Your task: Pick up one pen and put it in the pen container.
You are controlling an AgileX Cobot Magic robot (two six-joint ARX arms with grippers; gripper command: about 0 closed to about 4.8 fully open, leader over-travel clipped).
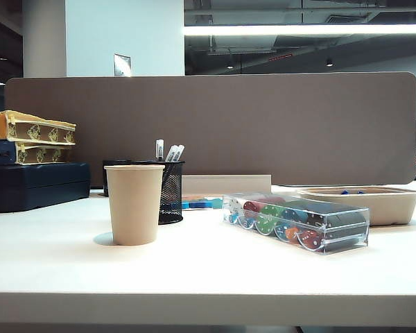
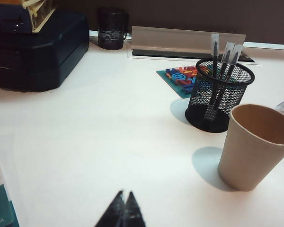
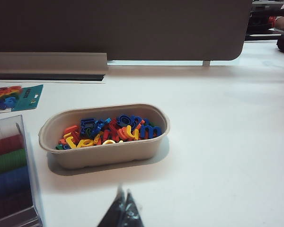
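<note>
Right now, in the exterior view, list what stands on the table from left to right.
Dark blue case with the stacked boxes on it → tan paper cup → pen container → clear case of chips → beige tray. Neither gripper shows here.

Black wire-mesh pen container (image 2: 220, 97) beside a tan paper cup (image 2: 257, 145); red, blue, yellow letters fill a beige tray (image 3: 104, 135) on a white table (image 2: 109, 142)

Three pens (image 2: 223, 66) stand in the pen container (image 2: 219, 97), behind the paper cup (image 2: 256, 146).
</note>
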